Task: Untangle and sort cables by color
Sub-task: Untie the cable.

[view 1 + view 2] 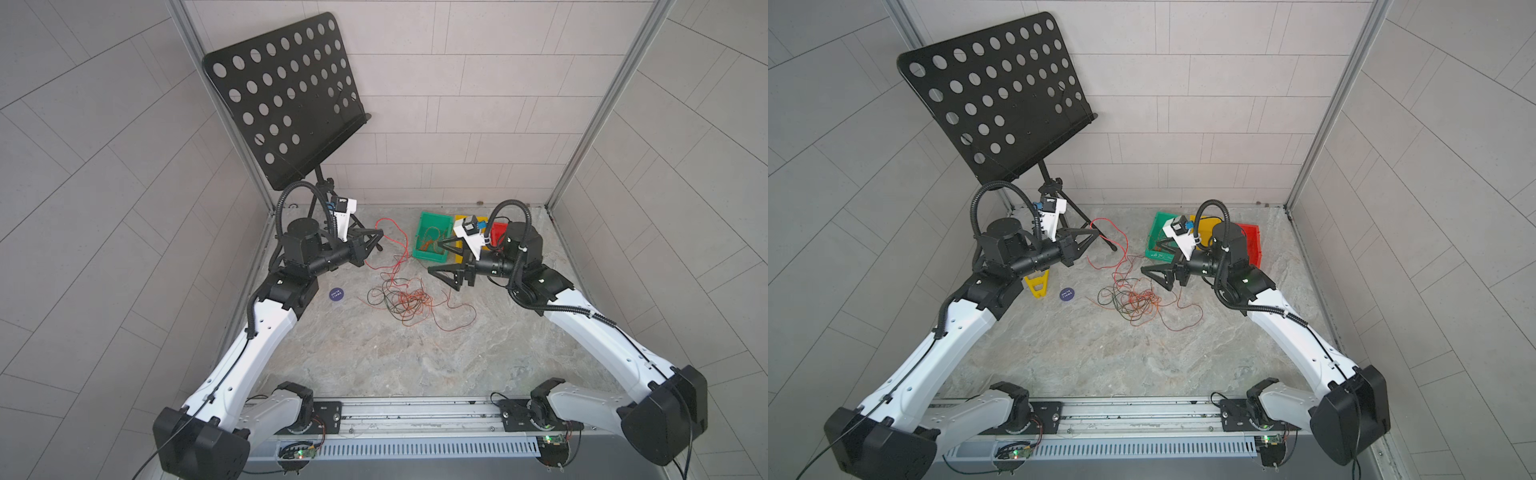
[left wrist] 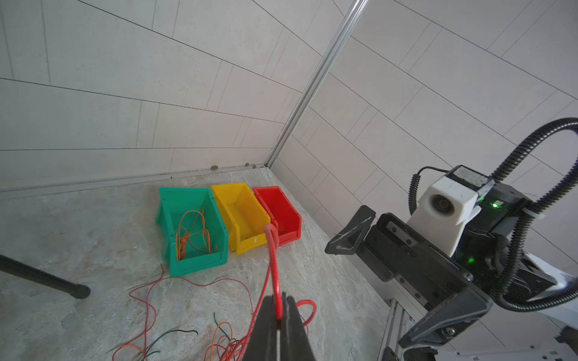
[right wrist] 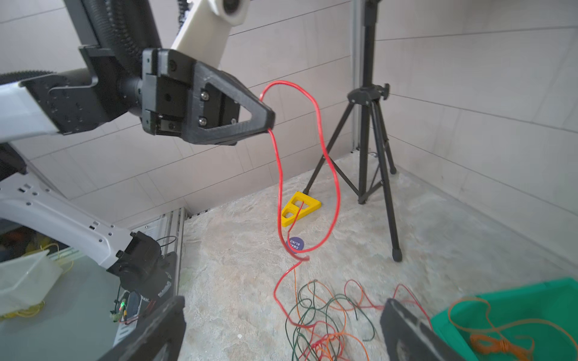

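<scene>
Tabletop (image 1: 374, 365), red cable (image 3: 278, 162) hanging vertically from left pincer (image 3: 269, 121)

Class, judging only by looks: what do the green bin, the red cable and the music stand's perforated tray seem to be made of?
The green bin: moulded plastic, probably; uniform colour, soft sheen, thick rim.
The red cable: likely plastic-sheathed wire; smooth, glossy, holds springy loops.
The perforated tray: probably painted sheet metal; thin, matte black, punched round holes.
</scene>
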Controlling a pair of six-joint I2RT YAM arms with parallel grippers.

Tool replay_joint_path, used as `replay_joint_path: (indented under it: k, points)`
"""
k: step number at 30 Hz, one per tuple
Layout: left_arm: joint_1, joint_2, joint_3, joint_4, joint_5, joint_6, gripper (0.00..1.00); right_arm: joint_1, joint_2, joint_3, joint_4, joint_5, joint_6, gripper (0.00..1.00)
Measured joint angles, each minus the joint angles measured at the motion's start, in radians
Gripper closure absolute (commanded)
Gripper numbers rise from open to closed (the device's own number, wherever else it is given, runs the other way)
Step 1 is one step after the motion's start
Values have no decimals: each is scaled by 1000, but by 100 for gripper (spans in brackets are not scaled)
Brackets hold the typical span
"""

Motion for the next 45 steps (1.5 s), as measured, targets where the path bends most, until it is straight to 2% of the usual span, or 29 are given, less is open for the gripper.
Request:
replay_joint_path:
  k: [10, 14, 15, 22, 30, 31, 35, 36, 39, 42, 45]
  points:
    - [-1, 0, -21, 49, 103, -30, 100, 96, 205, 170, -26, -2, -196, 0]
    - [-1, 0, -21, 50, 125, -33, 100, 91, 248, 190, -25, 19, -221, 0]
    - [-1, 0, -21, 50, 129, -33, 100, 88, 256, 193, -25, 19, -226, 3]
    - [-1, 0, -21, 49, 138, -32, 100, 80, 277, 201, -63, -43, -258, 37]
    - [-1, 0, -21, 49, 119, -32, 100, 79, 277, 199, -117, -92, -264, 95]
    - [-1, 0, -21, 49, 117, -32, 100, 77, 277, 199, -124, -92, -266, 99]
    - [-3, 0, -21, 44, 109, -29, 100, 63, 267, 195, -149, -76, -269, 100]
    - [-5, 0, -21, 42, 107, -29, 96, 59, 257, 190, -154, -67, -270, 100]
    - [-10, 1, -26, 40, 101, -27, 57, 51, 216, 177, -177, -10, -270, 100]
    - [-9, 0, -26, 41, 72, -23, 30, 25, 164, 164, -232, 100, -269, 100]
    - [-8, -18, -32, 29, 18, -4, 17, -30, 122, 162, -302, 220, -268, 100]
